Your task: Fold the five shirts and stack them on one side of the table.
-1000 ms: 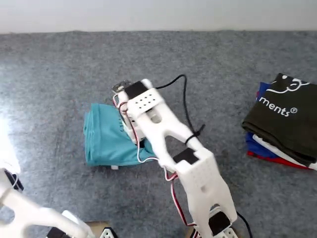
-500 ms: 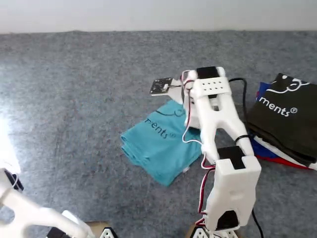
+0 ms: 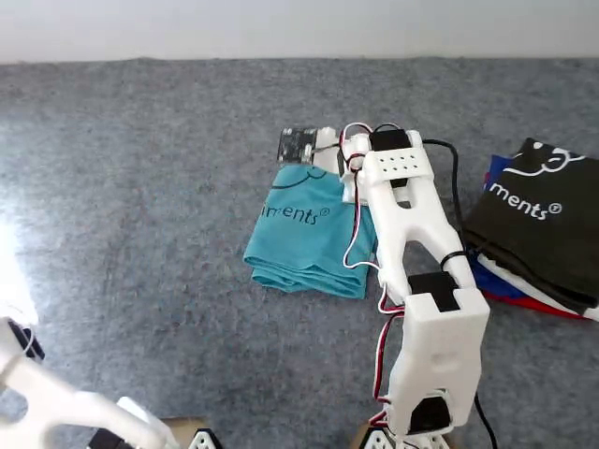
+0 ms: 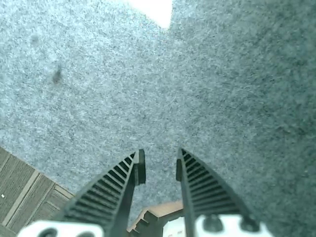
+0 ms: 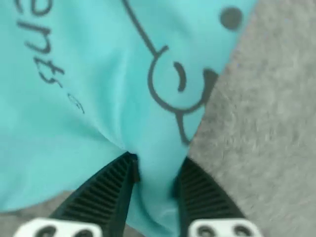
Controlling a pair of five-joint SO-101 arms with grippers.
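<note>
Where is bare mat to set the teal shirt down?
The whole mat left of the teal shirt, up to the far edge, is bare. The strip between it and the stack is crowded by the right arm.

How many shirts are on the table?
5: a teal shirt in the middle, between the right hand's opening fingers; black, blue, white and red ones stacked at far right. Others may be hidden.

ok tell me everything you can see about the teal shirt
The teal shirt is folded into a rough rectangle of soft cloth, lying flat near the middle of the grey table, dark lettering and a line drawing facing up. Layered edges show along its near side. The right gripper is opening around a ridge of cloth by its far right edge. It lies apart from the stack of shirts at the right.
</note>
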